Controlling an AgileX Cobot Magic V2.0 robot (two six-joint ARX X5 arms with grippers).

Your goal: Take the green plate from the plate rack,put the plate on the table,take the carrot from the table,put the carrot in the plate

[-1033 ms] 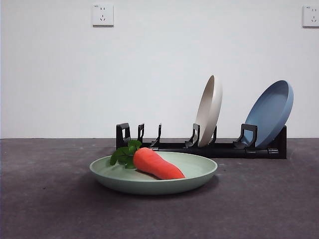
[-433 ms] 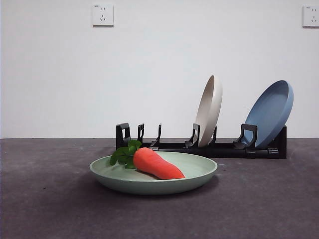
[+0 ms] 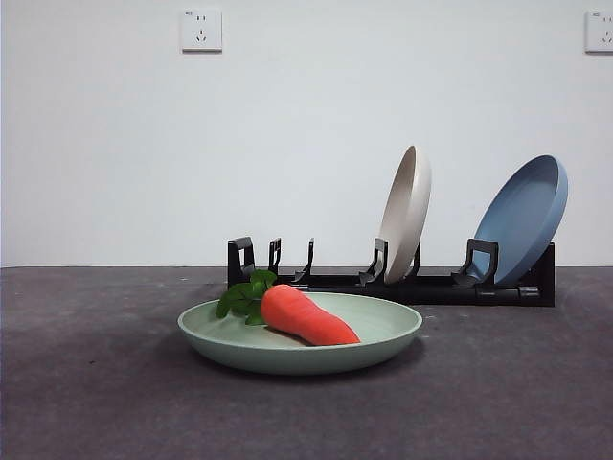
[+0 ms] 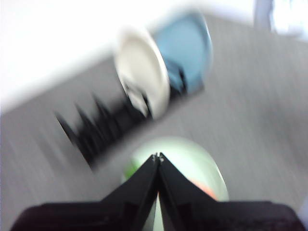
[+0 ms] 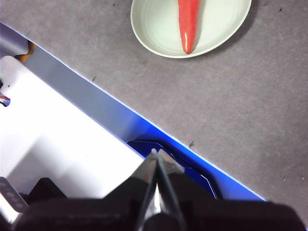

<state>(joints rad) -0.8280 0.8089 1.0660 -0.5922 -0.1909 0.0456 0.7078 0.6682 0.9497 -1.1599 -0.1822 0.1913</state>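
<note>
A pale green plate (image 3: 300,335) lies flat on a dark grey table (image 3: 498,383), in front of a long black plate rack (image 3: 383,273). An orange carrot (image 3: 305,315) lies inside the plate, its green leaf tuft toward nine o'clock in the front view and its tapered tip toward four o'clock, resting within the raised rim. In the rack, a cream plate (image 3: 405,213) stands nearly upright near the middle and a blue plate (image 3: 522,218) leans at the three o'clock end; the slots at the nine o'clock end stand vacant.

No arm shows in the front view. The left gripper (image 4: 158,156) has its two black jaws pressed together with nothing between them; its view is blurred, with the plate and rack beyond the tips. The right gripper (image 5: 156,152) also has its jaws closed and empty, well apart from the plate, above the table's near edge.

Judging from how things lie, both placements look complete, and the step in hand is drawing the arms clear. To do that well, each arm should lift away high enough to avoid nudging the plate rim or the standing plates, leaving the carrot settled.

No brand, label or readable writing appears. Two white wall sockets (image 3: 201,30) sit high on the plain white wall (image 3: 306,134), at eleven and two o'clock.
</note>
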